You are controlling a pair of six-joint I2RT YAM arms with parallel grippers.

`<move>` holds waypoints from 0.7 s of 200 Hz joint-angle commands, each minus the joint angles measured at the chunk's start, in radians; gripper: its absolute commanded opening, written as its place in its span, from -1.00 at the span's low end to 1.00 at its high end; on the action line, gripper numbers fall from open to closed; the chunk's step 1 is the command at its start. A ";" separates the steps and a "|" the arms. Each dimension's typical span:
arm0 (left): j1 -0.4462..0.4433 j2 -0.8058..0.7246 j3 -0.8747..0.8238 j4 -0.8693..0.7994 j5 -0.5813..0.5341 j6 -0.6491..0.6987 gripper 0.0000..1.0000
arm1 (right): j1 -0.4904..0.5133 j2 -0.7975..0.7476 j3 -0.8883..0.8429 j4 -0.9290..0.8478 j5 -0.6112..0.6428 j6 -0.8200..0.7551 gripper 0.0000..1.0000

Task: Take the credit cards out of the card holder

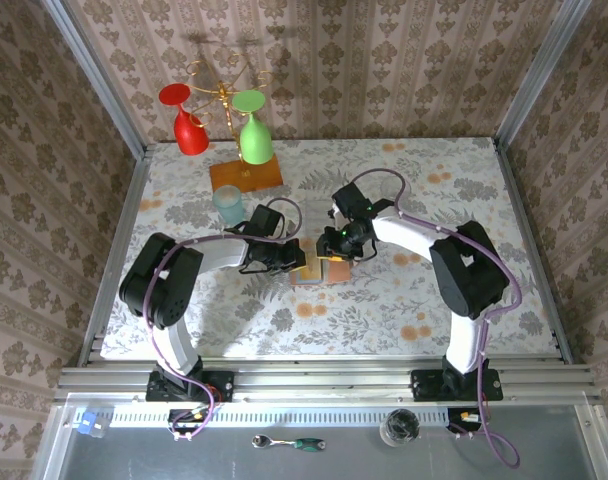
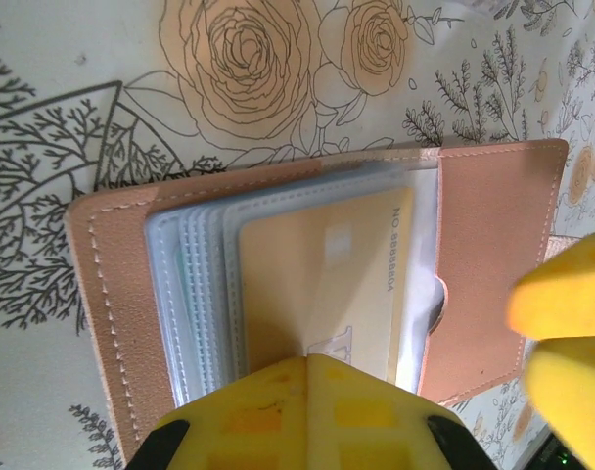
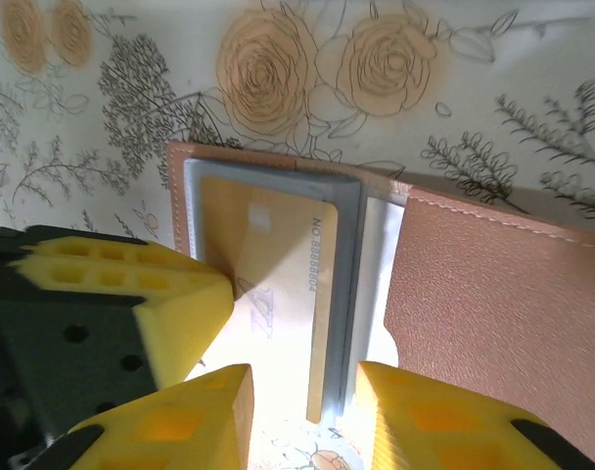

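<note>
Two arms are meeting at the holder (image 1: 322, 272), which is lying open at the middle of the table (image 1: 404, 300). On the left, the left gripper (image 2: 307, 364) is clenched, fingers together, and is pressing down on the clear sleeves (image 2: 195, 294) to pin the holder flat. If that pressure is landing on the card itself, as it seems to be in the left wrist view, it may be trapping the very thing that has to slide out. If it is too light, the whole holder will likely be dragging along with the pull. In the middle, the tan card (image 3: 268, 264) is sitting in the top sleeve; whether more cards are lying beneath I cannot tell. On the right, the right gripper (image 3: 304, 397) is straddling the card's near edge with jaws apart, not yet gripping it. Closing off-centre is risking a pinch of sleeve plastic along with the card, or a nip on one corner that lets the slick card slip. The flap (image 3: 493, 304) could also be folding back onto the fingers.
</note>
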 commanded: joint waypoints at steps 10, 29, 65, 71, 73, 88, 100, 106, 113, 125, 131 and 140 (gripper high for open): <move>-0.005 0.012 0.004 -0.042 -0.021 0.011 -1.00 | -0.008 0.031 -0.024 0.093 -0.098 0.025 -0.39; -0.005 0.001 0.001 -0.036 -0.019 0.010 -1.00 | -0.008 0.051 -0.026 0.106 -0.110 0.028 -0.42; -0.003 -0.030 0.000 -0.018 -0.017 -0.001 -0.98 | -0.009 0.068 -0.033 0.125 -0.123 0.034 -0.45; -0.002 -0.032 -0.001 -0.019 -0.019 -0.002 -0.98 | -0.009 0.070 -0.035 0.128 -0.125 0.034 -0.46; -0.002 -0.035 0.000 -0.020 -0.020 -0.002 -0.98 | -0.009 0.071 -0.036 0.129 -0.126 0.034 -0.46; 0.000 -0.042 0.000 -0.026 -0.027 -0.002 -0.97 | -0.009 0.075 -0.036 0.136 -0.128 0.037 -0.47; 0.001 -0.046 0.001 -0.028 -0.029 0.000 -0.94 | -0.011 0.078 -0.036 0.136 -0.130 0.038 -0.48; 0.003 -0.047 0.002 -0.028 -0.031 -0.001 -0.92 | -0.010 0.080 -0.036 0.137 -0.131 0.038 -0.48; 0.003 -0.048 0.000 -0.027 -0.033 -0.001 -0.91 | -0.011 0.081 -0.036 0.137 -0.131 0.038 -0.48; 0.006 -0.050 0.000 -0.026 -0.035 0.001 -0.91 | -0.011 0.083 -0.038 0.137 -0.133 0.038 -0.49; 0.006 -0.049 0.000 -0.026 -0.037 0.001 -0.91 | -0.012 0.085 -0.037 0.137 -0.132 0.037 -0.49; 0.007 -0.045 0.002 -0.028 -0.038 0.004 -0.91 | -0.013 0.087 -0.038 0.138 -0.132 0.039 -0.49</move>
